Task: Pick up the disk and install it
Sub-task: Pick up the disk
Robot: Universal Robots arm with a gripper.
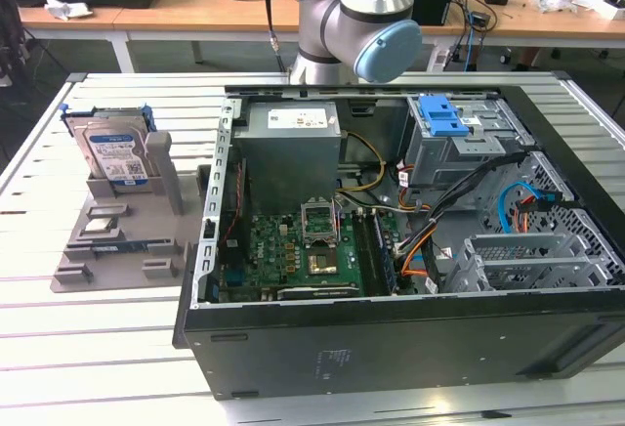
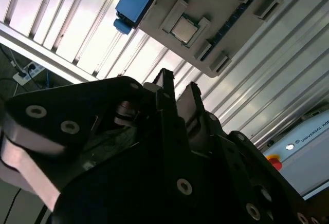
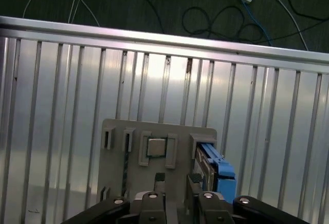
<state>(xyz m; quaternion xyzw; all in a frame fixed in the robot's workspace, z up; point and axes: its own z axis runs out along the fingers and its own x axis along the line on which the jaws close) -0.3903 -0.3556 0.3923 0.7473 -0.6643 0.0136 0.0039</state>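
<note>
Disk: stands on edge in the grey fixture (image 1: 146, 216), upper left of the exterior view, label facing the camera. Disk (image 1: 115, 152) is not yet lifted.
Bracket: blue plastic frame (image 3: 222, 175) round the disk. Its tabs stick out past the metal body at the upper corners.
Gripper: in both wrist views it hangs above the fixture, close to the disk end, touching nothing. Gripper (image 3: 176, 189) has a narrow gap between the fingers (image 2: 164, 82), nothing in it.
Arm: base and elbow (image 1: 356, 16) at top centre of the exterior view, behind the case.
Fixture: on the slatted table (image 1: 98, 348), just beside the open case (image 1: 391, 348). It also carries a square chip (image 3: 156, 147) in its own pocket, apart from the disk.
Case: lies on its side, lid off, board exposed. Grey cage (image 1: 459, 152) with blue latch (image 1: 442, 113) at its upper right.
Handling (judgement): metal body, rigid, fairly heavy for its size. Smooth faces, so it could slip under a light pinch. Shock-sensitive, so no knocks or drops.
Weak points (judgement): the bracket is thin plastic and will flex or crack if squeezed. Label side and circuit side are best left unscraped.
Grip spot (judgement): the upper half stands clear of the fixture. Pinch across the two flat faces near the top edge, centred, clear of the tabs.
Risk (judgement): an off-centre hold lets it swing and jam on the fixture walls.
</note>
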